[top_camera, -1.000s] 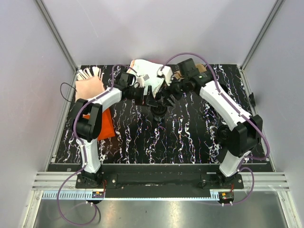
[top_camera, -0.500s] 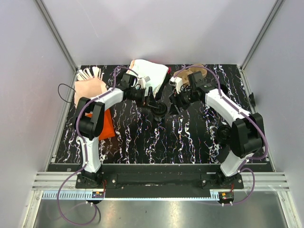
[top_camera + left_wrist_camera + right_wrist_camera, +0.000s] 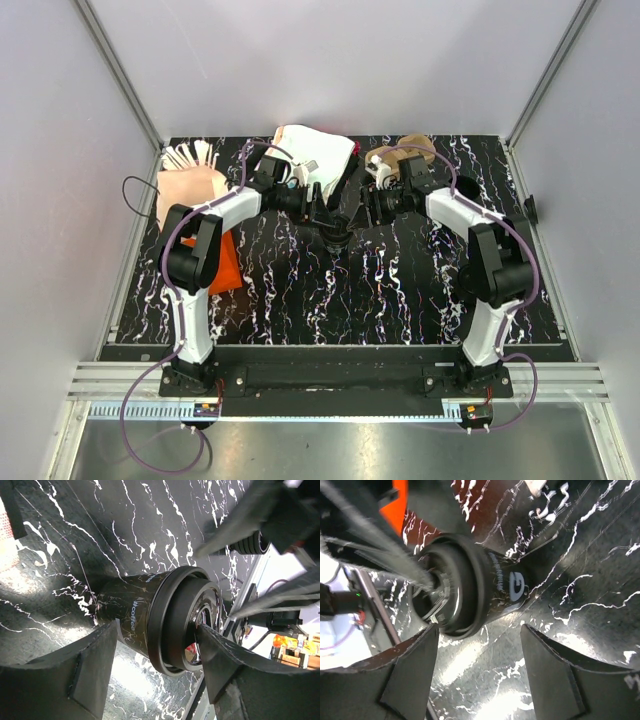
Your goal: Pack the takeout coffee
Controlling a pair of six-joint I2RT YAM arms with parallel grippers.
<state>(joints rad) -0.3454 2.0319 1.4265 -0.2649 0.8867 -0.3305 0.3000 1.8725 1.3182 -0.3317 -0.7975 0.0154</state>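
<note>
Upright, lidded takeout coffee (image 3: 335,236) toward the middle of the counter. Left end effector (image 3: 159,626) spread beside it; right end effector (image 3: 479,627) likewise spread, opposite.

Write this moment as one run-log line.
takeout coffee cup: upright on table | left gripper: straddling cup, grip unclear | right gripper: open, facing cup

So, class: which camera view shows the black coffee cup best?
Left wrist: the coffee cup is sharp and large, with its lid and lettering clear. Right wrist shows it blurred; top external shows only a small dark spot.
</note>
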